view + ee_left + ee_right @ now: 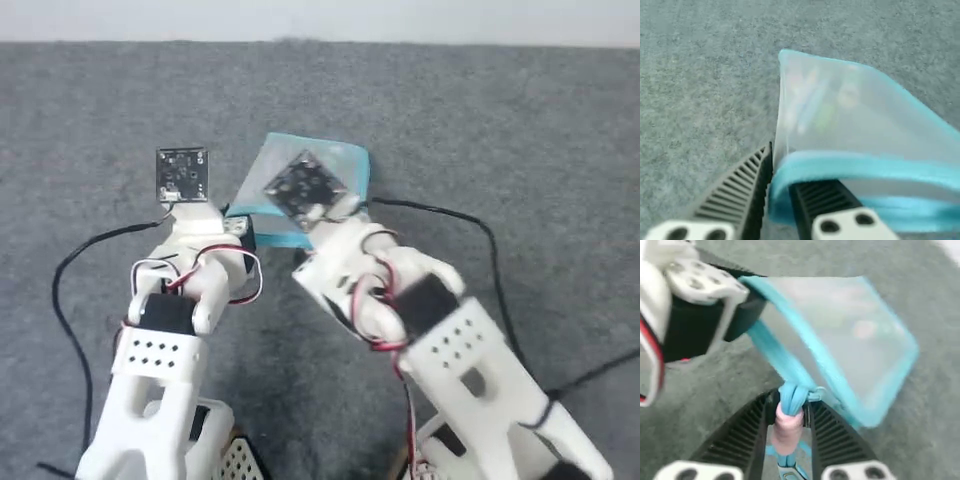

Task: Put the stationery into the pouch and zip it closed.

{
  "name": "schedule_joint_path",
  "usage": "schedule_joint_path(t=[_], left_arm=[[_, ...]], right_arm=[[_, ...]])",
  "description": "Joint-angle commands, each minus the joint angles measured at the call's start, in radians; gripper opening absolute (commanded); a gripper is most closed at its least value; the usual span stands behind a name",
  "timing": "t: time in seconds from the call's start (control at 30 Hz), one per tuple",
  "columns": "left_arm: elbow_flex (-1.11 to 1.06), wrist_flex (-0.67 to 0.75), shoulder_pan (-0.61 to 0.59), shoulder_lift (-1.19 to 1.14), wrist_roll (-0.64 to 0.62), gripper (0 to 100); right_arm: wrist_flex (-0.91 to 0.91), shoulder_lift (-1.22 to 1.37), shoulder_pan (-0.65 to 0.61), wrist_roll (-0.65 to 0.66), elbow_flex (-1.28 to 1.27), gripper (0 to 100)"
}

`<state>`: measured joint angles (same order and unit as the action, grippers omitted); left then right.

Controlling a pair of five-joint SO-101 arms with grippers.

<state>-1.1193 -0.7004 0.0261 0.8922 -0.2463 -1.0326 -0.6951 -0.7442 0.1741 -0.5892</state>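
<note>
A translucent pouch (330, 165) with a light blue zip edge lies on the grey carpet, partly under the arms' wrist cameras. Blurred coloured stationery (812, 102) shows through the pouch (855, 115). My left gripper (781, 197) is shut on the blue zip edge at the pouch's corner. My right gripper (788, 422) is shut on the zipper pull (789, 412), a blue cord loop with a pink bead, at the pouch (850, 335). The left gripper (700, 305) holds the other end in the right wrist view.
Grey carpet (520, 120) covers the whole surface. Black cables (70, 270) run beside both arm bases. A pale wall strip lies along the far edge.
</note>
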Motion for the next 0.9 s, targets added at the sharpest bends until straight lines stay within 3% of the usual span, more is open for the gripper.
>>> schedule_joint_path(t=[0.0, 0.43, 0.6, 0.7, 0.87], left_arm=[[-0.007, 0.064, 0.015, 0.006, 0.017, 1], [-0.005, 0.063, 0.008, 0.008, 0.038, 1], [0.022, 0.031, 0.006, 0.006, 0.052, 1], [0.031, 0.018, 0.006, 0.006, 0.051, 1], [0.033, 0.011, 0.006, 0.006, 0.051, 1]], right_arm=[[0.008, 0.064, -0.101, 0.021, 0.137, 0.6], [-0.036, 0.038, -0.16, 0.098, 0.147, 1.8], [-0.122, -0.036, -0.16, 0.109, 0.04, 23.2], [-0.163, -0.117, -0.16, 0.206, -0.046, 36.1], [-0.217, -0.274, -0.081, 0.249, -0.123, 39.6]])
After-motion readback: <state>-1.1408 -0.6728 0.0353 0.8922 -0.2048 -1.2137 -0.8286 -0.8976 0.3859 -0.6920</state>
